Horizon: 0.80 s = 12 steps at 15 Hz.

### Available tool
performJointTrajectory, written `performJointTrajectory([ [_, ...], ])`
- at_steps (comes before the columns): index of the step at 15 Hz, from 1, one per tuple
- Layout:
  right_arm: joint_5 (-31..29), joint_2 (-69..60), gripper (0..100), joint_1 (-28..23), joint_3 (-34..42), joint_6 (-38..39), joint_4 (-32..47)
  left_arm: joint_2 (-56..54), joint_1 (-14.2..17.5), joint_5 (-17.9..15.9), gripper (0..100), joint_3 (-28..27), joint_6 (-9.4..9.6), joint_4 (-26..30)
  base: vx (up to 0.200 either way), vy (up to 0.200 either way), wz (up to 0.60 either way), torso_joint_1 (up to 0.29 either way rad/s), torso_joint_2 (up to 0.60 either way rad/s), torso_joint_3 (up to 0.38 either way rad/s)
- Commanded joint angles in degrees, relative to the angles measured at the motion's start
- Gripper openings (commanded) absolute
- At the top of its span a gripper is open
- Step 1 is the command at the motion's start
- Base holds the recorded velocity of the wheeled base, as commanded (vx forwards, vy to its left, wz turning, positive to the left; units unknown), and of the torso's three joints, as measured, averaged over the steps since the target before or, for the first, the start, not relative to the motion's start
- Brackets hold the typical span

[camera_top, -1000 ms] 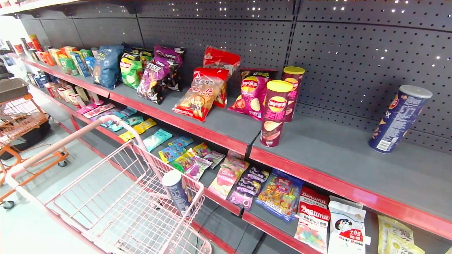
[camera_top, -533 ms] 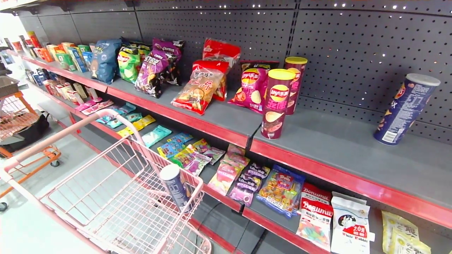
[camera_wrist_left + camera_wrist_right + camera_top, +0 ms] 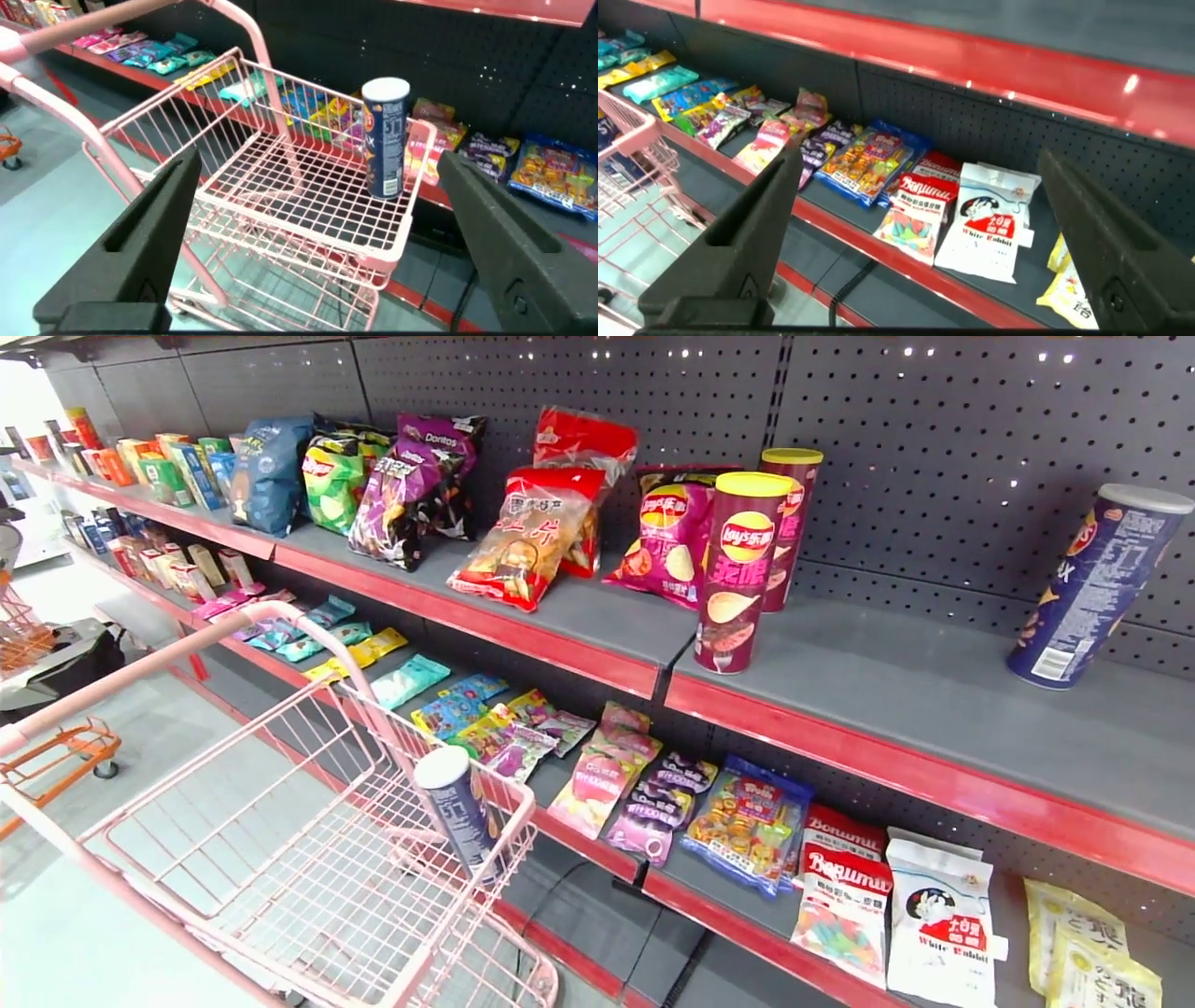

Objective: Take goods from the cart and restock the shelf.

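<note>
Both claws gape wide and empty: left claw over the pink cart, right claw facing the candy bags. A blue can stands in the cart's far right corner, behind its wire wall.

In the lower left of the head view, the cart is thin metal wire and tube under a smooth pink coating. The blue canister in it looks like glossy printed card with a pale plastic lid. The shelf has matt grey boards, glossy red front edges and a matt perforated metal back. The chip bags at upper centre are shiny, crinkled film. The left tool and right tool have matt black fingers.
</note>
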Motion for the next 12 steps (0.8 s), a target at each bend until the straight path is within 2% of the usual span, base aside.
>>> performJointTrajectory([
  [1, 0.0, 0.0, 100, 0.0, 0.0, 0.0, 0.0, 0.0, 0.0, 0.0, 100, 0.0, -0.23, -0.1, 0.0, 0.0, 0.0, -0.168, 0.47, 0.271],
  [2, 0.0, 0.0, 100, 0.0, 0.0, 0.0, 0.0, 0.5, 0.0, -0.3, 100, -1.7, -0.67, -1.2, 0.0, 0.0, 0.0, -0.144, 0.4, 0.242],
  [3, 0.0, 0.0, 100, 0.0, 0.0, 0.1, 0.0, 8.0, -1.7, 0.4, 100, -11.1, -3.57, -2.5, 0.0, 0.0, 0.0, -0.08, 0.22, 0.129],
  [4, -0.1, 0.0, 100, 0.0, 0.0, 0.1, 0.0, 12.6, -2.4, 0.5, 100, -15.6, -5.59, -2.7, 0.0, 0.0, 0.0, -0.051, 0.13, 0.085],
  [5, -0.1, 0.0, 100, 0.0, 0.0, 0.1, 0.0, 23.2, -2.7, 0.3, 100, -26.8, -8.85, -2.6, 0.0, 0.0, 0.0, -0.027, 0.1, 0.041],
  [6, 0.0, 0.0, 100, 0.0, 0.0, 0.0, 0.0, 31.0, -2.6, 0.4, 100, -29.4, -8.14, -3.3, 0.0, 0.0, 0.0, 0.0, 0.0, 0.0],
  [7, 0.0, 0.0, 100, 0.0, 0.0, 0.1, 0.0, 35.2, -2.4, 0.5, 100, -28.9, -7.88, -5.1, 0.0, 0.0, 0.0, 0.0, 0.0, 0.0],
  [9, -0.1, 0.0, 100, 0.0, 0.0, 0.1, 0.0, 52.5, 0.5, 0.1, 100, -27.8, -8.32, -18.1, 0.0, 0.0, 0.0, 0.0, 0.0, 0.0],
  [10, -0.1, 0.0, 100, 0.0, 0.0, 0.1, 0.0, 56.0, 0.6, -0.1, 100, -27.7, -8.23, -22.0, 0.0, 0.0, 0.0, 0.0, 0.0, 0.0],
  [11, -0.1, 0.0, 100, 0.0, 0.0, 0.2, 0.0, 67.9, 0.6, -1.6, 100, -27.2, -8.05, -33.4, 0.0, 0.0, 0.0, 0.0, 0.0, 0.0],
  [12, -0.1, 0.0, 100, 0.0, 0.0, 0.2, 0.0, 73.1, 0.5, -2.9, 100, -25.8, -7.88, -38.0, 0.0, 0.0, 0.0, 0.0, 0.0, 0.0],
])
